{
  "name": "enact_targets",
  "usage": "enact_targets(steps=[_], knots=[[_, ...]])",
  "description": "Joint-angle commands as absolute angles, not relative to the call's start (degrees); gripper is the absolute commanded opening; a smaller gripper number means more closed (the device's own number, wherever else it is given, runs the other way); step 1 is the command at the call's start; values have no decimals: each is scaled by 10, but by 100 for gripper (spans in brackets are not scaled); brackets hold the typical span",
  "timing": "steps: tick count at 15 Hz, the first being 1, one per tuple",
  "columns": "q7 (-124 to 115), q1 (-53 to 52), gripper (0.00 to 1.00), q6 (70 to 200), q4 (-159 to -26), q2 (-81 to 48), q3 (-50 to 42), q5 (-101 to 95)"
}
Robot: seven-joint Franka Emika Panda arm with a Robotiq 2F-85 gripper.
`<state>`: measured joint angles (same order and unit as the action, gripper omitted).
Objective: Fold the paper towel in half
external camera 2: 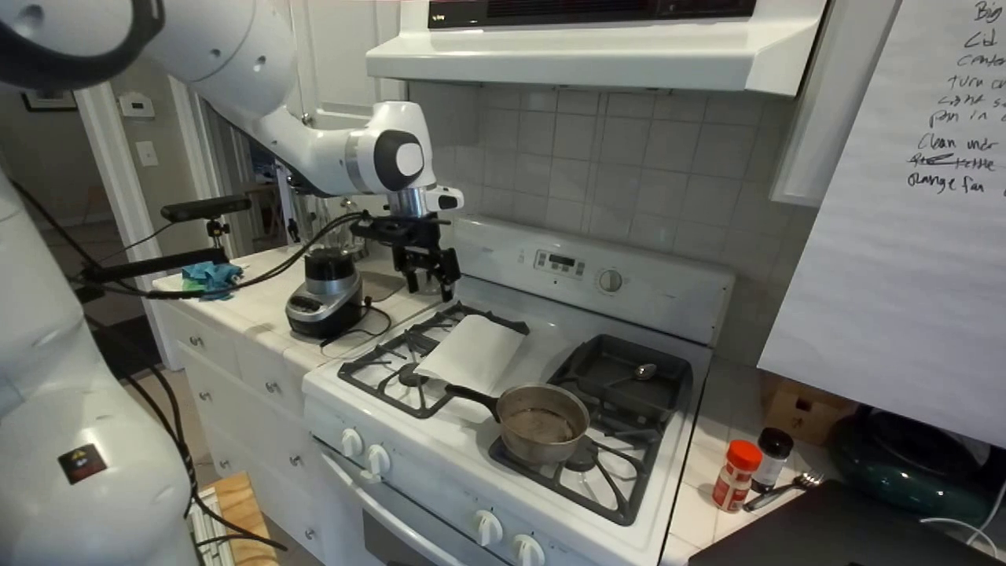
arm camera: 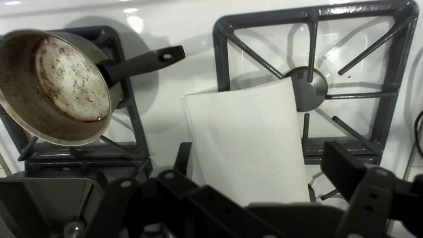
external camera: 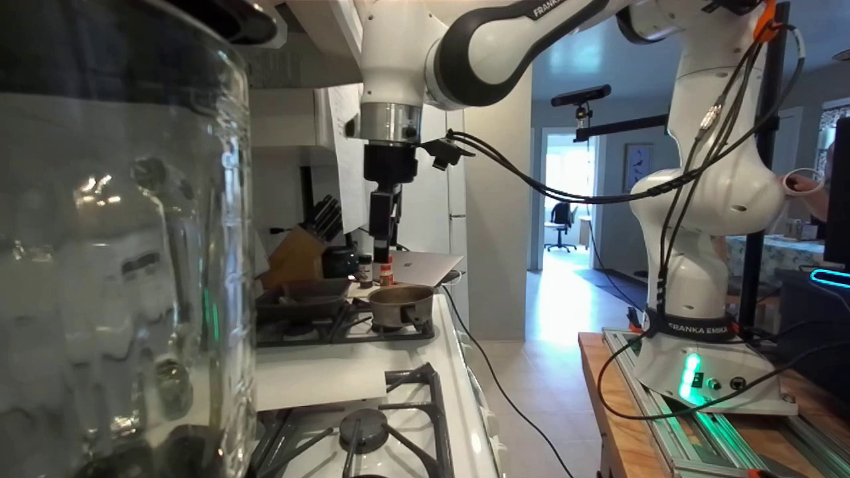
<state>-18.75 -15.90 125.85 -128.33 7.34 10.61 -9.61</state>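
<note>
The white paper towel lies across the stove's middle strip and a burner grate, in both exterior views (external camera: pixel 319 382) (external camera 2: pixel 473 352) and in the wrist view (arm camera: pixel 248 132). It looks doubled over: two slightly offset layer edges show at its left in the wrist view, and its right edge is smooth. Its near end is hidden behind the gripper body there. My gripper (arm camera: pixel 261 162) is open and empty, its fingers spread to either side of the towel in that view. In both exterior views the gripper (external camera: pixel 383 255) (external camera 2: pixel 431 289) hangs above the stove, apart from the towel.
A saucepan (external camera 2: pixel 542 424) stands on the front burner, its handle (arm camera: pixel 148 62) pointing toward the towel. A dark square pan (external camera 2: pixel 621 377) with a spoon sits behind it. Burner grates (arm camera: pixel 314 19) surround the towel. A blender base (external camera 2: pixel 324 295) and spice jars (external camera 2: pixel 736 475) stand on the counters.
</note>
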Motion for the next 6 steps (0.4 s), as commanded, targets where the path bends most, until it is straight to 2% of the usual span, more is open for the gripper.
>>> enact_targets(steps=[1,6], knots=[[-190,-142,100,1250,-1299,97,127,-92],[-195,-139,100,1242,-1340,154,135,-90]])
